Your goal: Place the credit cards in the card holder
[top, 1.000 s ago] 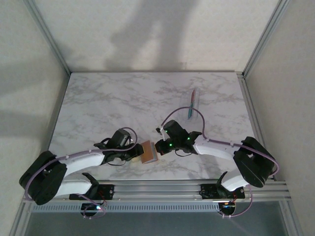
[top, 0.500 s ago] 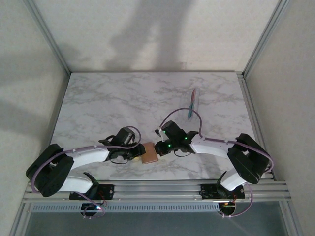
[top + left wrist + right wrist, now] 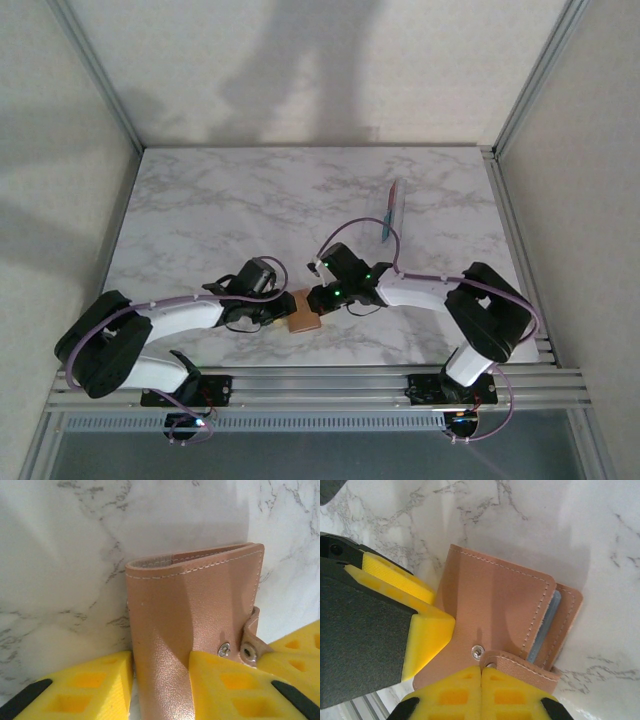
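Top external: the card holder sits on the marble table, close to the near edge and about mid-width, directly between the two grippers. It is tan leather, folded, with a stitched rim.

Left wrist: the left gripper is narrow, its yellow fingers closed on the holder from both sides.

Right wrist: the right gripper has its fingertips pressed together, pinching the clasp tab just beside the snap stud. A grey-blue inner pocket shows at the holder's open edge.

The credit cards are well apart, far right on the table. They appear as a narrow strip, so the count cannot be told.
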Controlling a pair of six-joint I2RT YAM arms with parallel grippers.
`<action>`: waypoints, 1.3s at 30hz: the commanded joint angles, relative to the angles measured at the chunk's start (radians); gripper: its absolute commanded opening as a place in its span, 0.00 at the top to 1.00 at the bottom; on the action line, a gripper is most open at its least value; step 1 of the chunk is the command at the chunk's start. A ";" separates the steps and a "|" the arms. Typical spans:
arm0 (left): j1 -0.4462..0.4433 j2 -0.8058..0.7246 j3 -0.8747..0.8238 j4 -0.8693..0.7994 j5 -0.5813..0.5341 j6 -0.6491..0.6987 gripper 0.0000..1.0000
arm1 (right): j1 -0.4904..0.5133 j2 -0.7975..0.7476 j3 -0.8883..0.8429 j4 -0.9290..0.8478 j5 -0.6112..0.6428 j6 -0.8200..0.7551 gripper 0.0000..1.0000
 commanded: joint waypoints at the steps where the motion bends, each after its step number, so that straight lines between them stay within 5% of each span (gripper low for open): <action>1: -0.027 0.041 0.000 0.082 -0.001 -0.001 0.66 | -0.005 0.034 0.023 0.018 -0.027 0.002 1.00; 20: -0.027 0.025 -0.011 0.069 -0.012 -0.004 0.71 | -0.005 0.101 0.061 -0.027 -0.062 -0.022 1.00; 31: -0.025 0.021 -0.008 0.051 -0.023 0.008 0.71 | -0.019 0.208 0.231 -0.428 -0.019 -0.051 1.00; 39: -0.021 0.000 -0.020 0.054 -0.027 0.007 0.71 | -0.062 0.325 0.177 -0.352 -0.076 -0.023 1.00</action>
